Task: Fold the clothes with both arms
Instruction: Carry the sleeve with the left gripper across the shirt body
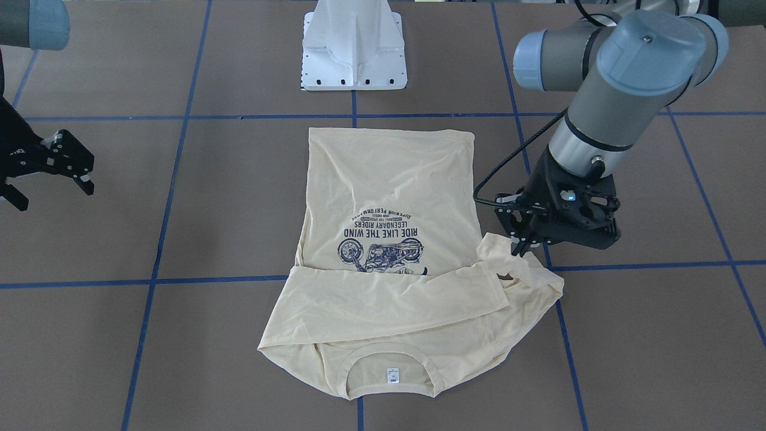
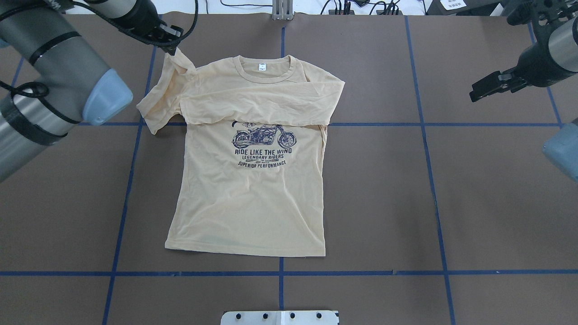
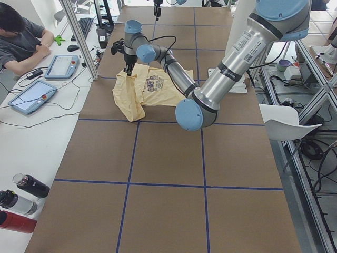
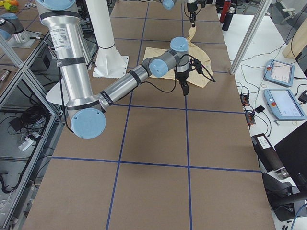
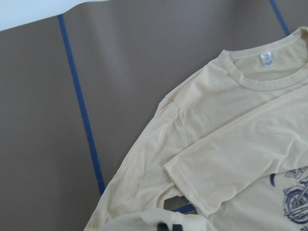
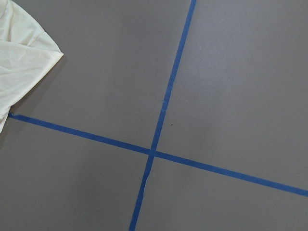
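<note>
A pale cream-yellow long-sleeved T-shirt (image 2: 248,203) lies face up in the middle of the brown table (image 2: 451,203), its hem nearest the robot's white pedestal (image 1: 354,48) and its ribbed collar (image 2: 264,77) at the far end, with the small white neck label (image 2: 261,67) showing inside. The navy motorcycle print (image 2: 262,144), which reads "Ride Like The Wind", sits on the chest. The right-hand sleeve (image 2: 271,106) is folded flat across the chest just below the collar, and its lower edge touches the top of the print. On the robot's left, the left gripper (image 1: 519,245) has its fingers pinched together on the end of the other sleeve (image 2: 158,104), holding that end raised off the table at the shirt's far left corner while the rest of the sleeve sags in loose folds beside the shoulder. The right gripper (image 1: 52,190) hangs well apart from the shirt on the robot's right, with its fingers spread wide and nothing between them. Blue tape lines (image 2: 429,124) divide the table into squares, and one runs under the shirt at chest level.
</note>
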Controlling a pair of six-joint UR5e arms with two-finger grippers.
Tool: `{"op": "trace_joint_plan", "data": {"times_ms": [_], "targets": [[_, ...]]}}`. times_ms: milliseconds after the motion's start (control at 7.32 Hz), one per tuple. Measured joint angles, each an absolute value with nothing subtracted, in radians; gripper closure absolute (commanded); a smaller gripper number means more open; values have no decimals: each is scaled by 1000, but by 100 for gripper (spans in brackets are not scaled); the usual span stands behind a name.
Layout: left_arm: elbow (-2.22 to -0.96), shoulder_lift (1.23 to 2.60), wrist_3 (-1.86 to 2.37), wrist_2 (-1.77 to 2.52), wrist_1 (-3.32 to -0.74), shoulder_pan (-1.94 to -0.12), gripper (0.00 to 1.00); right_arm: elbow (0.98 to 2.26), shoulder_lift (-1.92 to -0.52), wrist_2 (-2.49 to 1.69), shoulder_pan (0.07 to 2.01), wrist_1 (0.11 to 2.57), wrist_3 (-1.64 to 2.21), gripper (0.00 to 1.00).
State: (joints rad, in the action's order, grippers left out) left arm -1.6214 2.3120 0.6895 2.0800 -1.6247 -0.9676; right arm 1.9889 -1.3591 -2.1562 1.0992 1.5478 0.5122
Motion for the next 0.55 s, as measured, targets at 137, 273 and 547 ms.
{"op": "trace_joint_plan", "data": {"times_ms": [137,273,547], "targets": [[-1563,2386,715,2080,-1623,-949,100,1989,-1359,-2157,1100,1548,512,0],[-1490,2465,747,2078,-1625,-924,100,1989,-1358,-2157,1100,1548,512,0],[-1362,2597,825,2044,-1641,-840,100,1989,-1357,-2158,1099,1548,512,0]]}}
